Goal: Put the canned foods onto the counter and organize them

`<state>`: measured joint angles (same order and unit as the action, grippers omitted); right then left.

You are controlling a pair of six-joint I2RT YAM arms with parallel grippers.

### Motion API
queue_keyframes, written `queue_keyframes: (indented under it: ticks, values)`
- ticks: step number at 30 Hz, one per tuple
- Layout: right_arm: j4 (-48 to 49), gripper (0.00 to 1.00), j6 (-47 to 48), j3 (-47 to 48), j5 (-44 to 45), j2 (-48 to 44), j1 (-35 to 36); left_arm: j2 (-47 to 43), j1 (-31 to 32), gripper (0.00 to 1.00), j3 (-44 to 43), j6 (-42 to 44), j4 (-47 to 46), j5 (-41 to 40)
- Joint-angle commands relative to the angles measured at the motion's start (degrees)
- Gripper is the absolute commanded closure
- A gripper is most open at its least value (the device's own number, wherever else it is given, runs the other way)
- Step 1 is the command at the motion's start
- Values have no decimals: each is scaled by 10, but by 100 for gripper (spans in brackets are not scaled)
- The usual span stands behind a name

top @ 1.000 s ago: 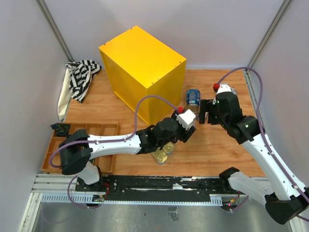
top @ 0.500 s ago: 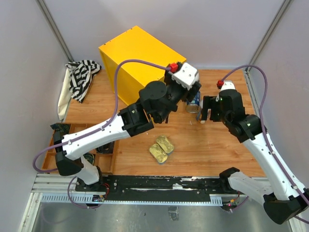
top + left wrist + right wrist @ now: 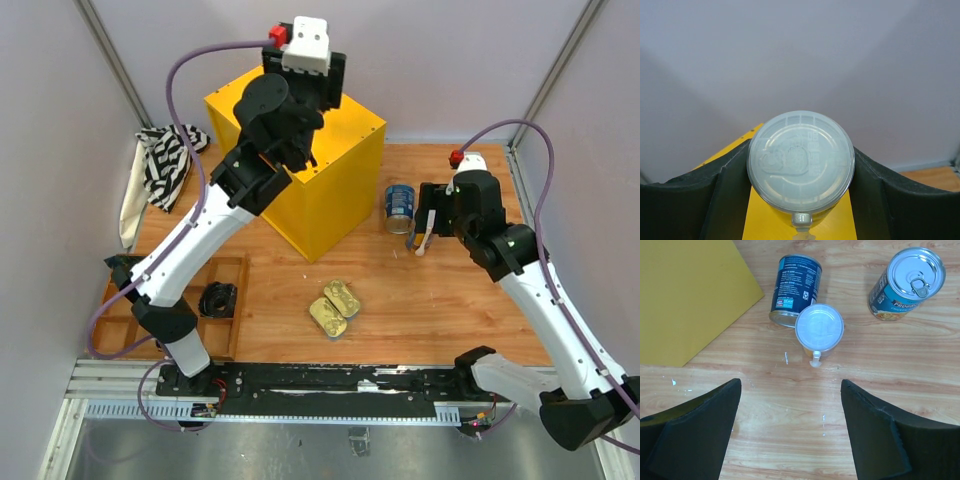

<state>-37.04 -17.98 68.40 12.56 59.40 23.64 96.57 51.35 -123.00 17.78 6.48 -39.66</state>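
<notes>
Left hand [image 3: 800, 172]: clamped on both sides of a slim white-lidded can [image 3: 801, 161], held above the top of the yellow counter [image 3: 335, 190]. Whether the can touches the top cannot be told.
Right hand [image 3: 790, 410]: spread wide, holding nothing, above the wooden tabletop [image 3: 790, 450].
Second white-lidded can [image 3: 819, 330]: upright on the tabletop, right of the counter, just ahead of the right hand.
Blue-labelled cans: one [image 3: 796, 282] appears to lie on its side just behind the second white-lidded can. The other [image 3: 907, 282] stands upright, apart to the right.
Gold tins [image 3: 335, 305]: two, side by side on the tabletop, near the counter's front corner.
</notes>
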Motion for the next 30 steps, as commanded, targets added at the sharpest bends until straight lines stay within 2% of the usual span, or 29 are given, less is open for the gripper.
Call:
queue_keyframes:
  ticks: [1,7,13,23,30]
  values:
    - [20,19,7,24,-3,5,-9,4,-55,100,-55,-20,-43,-23]
    - [26,19,7,27,-12,11,-11,24,-159,100,-73,-109,8,-30]
    - [35,19,9,11,-20,8,-11,63,-214,100,-97,-125,17,-40]
    - [41,18,10,-26,-33,-4,-12,136,-255,100,-177,-171,56,-51]
    - [45,18,6,-38,-48,-4,-12,157,-265,100,-183,-173,47,-28]
